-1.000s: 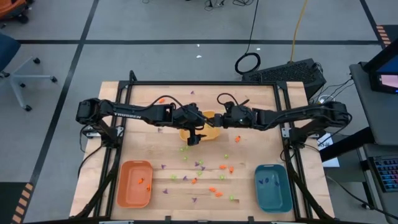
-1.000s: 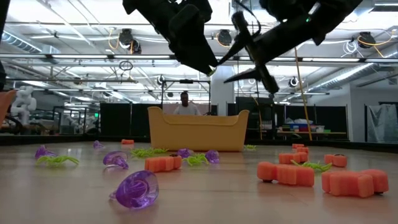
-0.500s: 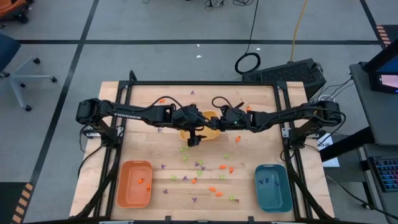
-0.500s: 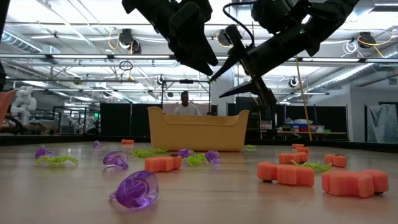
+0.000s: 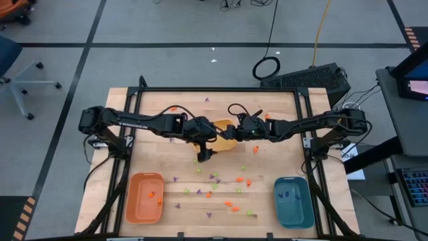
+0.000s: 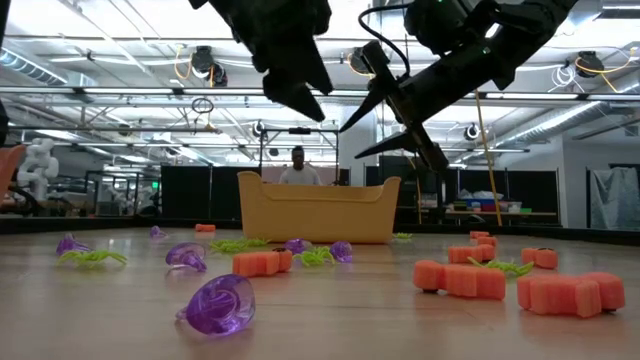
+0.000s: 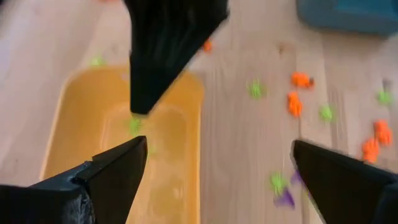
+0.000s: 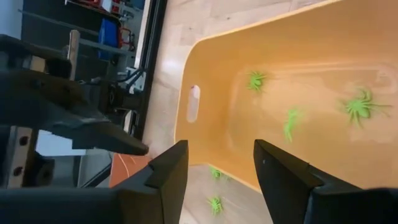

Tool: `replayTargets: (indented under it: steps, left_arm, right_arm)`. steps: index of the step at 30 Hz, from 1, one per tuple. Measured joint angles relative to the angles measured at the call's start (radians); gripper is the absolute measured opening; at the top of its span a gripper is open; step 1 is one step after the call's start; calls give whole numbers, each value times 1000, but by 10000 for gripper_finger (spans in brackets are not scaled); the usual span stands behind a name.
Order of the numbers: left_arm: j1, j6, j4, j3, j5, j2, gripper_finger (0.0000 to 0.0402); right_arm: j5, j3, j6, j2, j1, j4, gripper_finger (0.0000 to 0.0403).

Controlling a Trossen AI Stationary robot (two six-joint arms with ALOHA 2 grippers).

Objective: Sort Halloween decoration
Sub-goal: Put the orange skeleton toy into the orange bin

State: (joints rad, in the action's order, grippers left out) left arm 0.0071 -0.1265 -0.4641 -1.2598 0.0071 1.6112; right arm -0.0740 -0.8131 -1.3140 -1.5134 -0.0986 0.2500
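Both pincers spread, empty. Right pincer [image 5: 229,132] over yellow tray [image 8: 323,56], green spiders [image 8: 358,106] inside; left pincer [image 5: 202,156] at tray's 7 o'clock, likely seeking another.

Two dark arms; black cables; tapered fingers.

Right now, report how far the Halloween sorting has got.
Done: green spiders lie in the yellow tray, orange pieces in the orange tray, purple ones in the teal tray. In hand: nothing; the left tool and right tool, both open, hover by the yellow tray. Left: many loose pieces on the table.
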Motion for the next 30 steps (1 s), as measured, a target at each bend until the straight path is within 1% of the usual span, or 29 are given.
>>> replayTargets:
  steps: [3,5,7,10,12,14,16,17,20,22,25,27,28,30]
  left_arm:
    - [4,-1,6,0,13,-3,400]
    - [12,-43,5,0,15,-3,400]
    - [25,-125,-4,0,15,-7,400]
    - [44,-292,-35,0,17,-25,400]
    - [53,-372,-83,0,25,-42,400]
    - [53,-409,-103,0,38,-62,400]
    - [52,-411,-134,0,42,-84,400]
    - [52,-411,-123,0,42,-96,400]
    - [52,-411,-133,0,43,-126,400]
    - [52,-410,-134,0,43,-149,400]
    - [52,-410,-150,0,44,-183,400]
    - [52,-411,-166,0,44,-199,400]
    - [52,-411,-178,0,44,-205,400]
    - [52,-416,-182,0,45,-213,400]
  right_arm:
    - [9,0,19,5,0,0,169]
    - [29,-1,33,18,0,-9,169]
    - [54,-1,57,33,0,-11,169]
    - [80,-1,98,96,0,-97,169]
    - [96,-1,136,165,0,-196,169]
    - [106,-1,187,247,-5,-302,169]
    - [110,-1,227,330,-5,-417,169]
    - [112,-1,243,373,-5,-481,169]
    - [111,-2,256,489,4,-661,169]
    - [76,-1,234,554,19,-794,169]
    - [11,-1,189,621,54,-929,169]
    - [-12,-1,149,640,77,-991,169]
    - [-17,-2,107,643,88,-1027,169]
    - [-19,-1,-30,639,107,-1126,169]
